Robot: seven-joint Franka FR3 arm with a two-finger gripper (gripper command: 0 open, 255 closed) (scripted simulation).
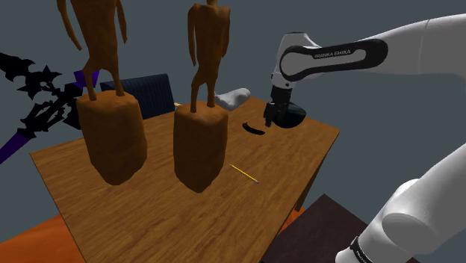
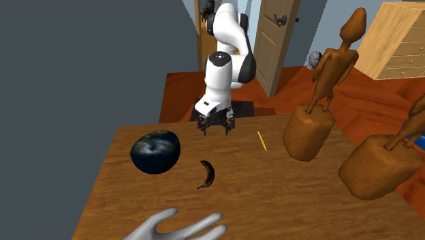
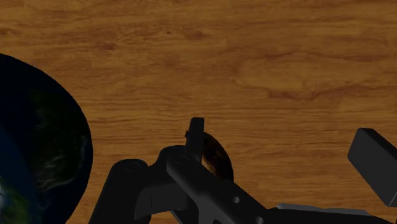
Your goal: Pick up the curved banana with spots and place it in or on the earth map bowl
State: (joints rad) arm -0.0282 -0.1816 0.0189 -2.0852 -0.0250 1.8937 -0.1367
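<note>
A dark, spotted curved banana (image 1: 254, 129) (image 2: 206, 174) lies on the wooden table (image 1: 149, 209). The earth map bowl (image 2: 155, 151) (image 1: 296, 116), dark blue-green, stands close beside it. My black gripper (image 1: 272, 119) (image 2: 215, 126) hangs open above the table, next to the banana and in front of the bowl in the shoulder view. In the wrist view the fingers of the gripper (image 3: 286, 143) stand wide apart and hold nothing. One finger (image 3: 196, 130) half hides the banana (image 3: 217, 158), and the bowl (image 3: 38, 146) lies off to that side.
Two tall brown figure statues on blocks (image 1: 112, 138) (image 1: 200, 146) stand mid-table. A thin yellow pencil (image 1: 244, 173) (image 2: 262, 141) lies near them. A white hand model (image 1: 233, 97) (image 2: 180, 228) rests at the table edge beyond the banana. A blue chair (image 1: 145, 93) stands behind.
</note>
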